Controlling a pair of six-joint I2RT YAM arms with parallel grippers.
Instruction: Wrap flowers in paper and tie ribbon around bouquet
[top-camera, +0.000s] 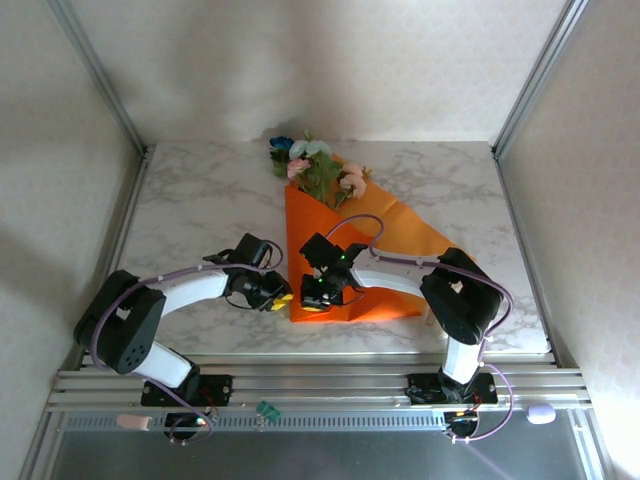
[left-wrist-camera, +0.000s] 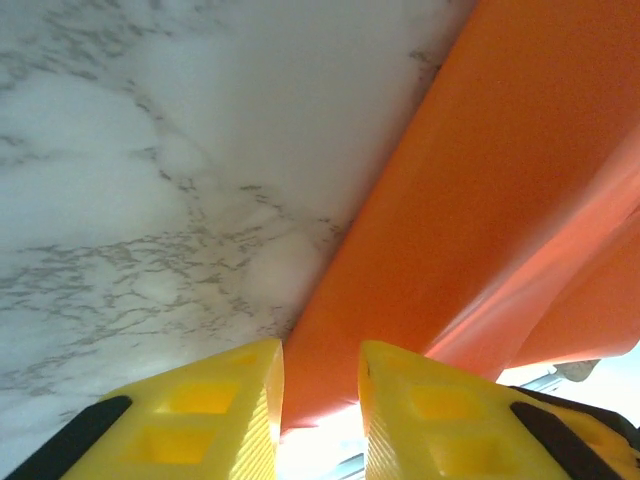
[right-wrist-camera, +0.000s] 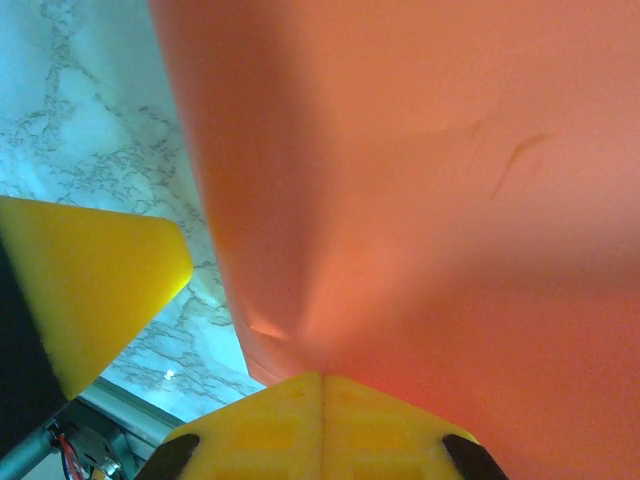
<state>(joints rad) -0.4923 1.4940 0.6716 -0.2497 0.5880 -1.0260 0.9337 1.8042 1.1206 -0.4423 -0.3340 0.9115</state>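
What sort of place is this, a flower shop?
Probably a robot test booth, not a shop: plain walls and aluminium rails enclose a marble-patterned table; the left arm and right arm are bolted at its edge.

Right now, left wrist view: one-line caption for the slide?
Left gripper, jaws parted, straddles an edge of the orange paper lying on the marble table.

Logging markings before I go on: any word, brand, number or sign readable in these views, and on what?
None can be read: the paper, the flowers and the marble table bear no print; a pale tag on the front rail is too small to tell.
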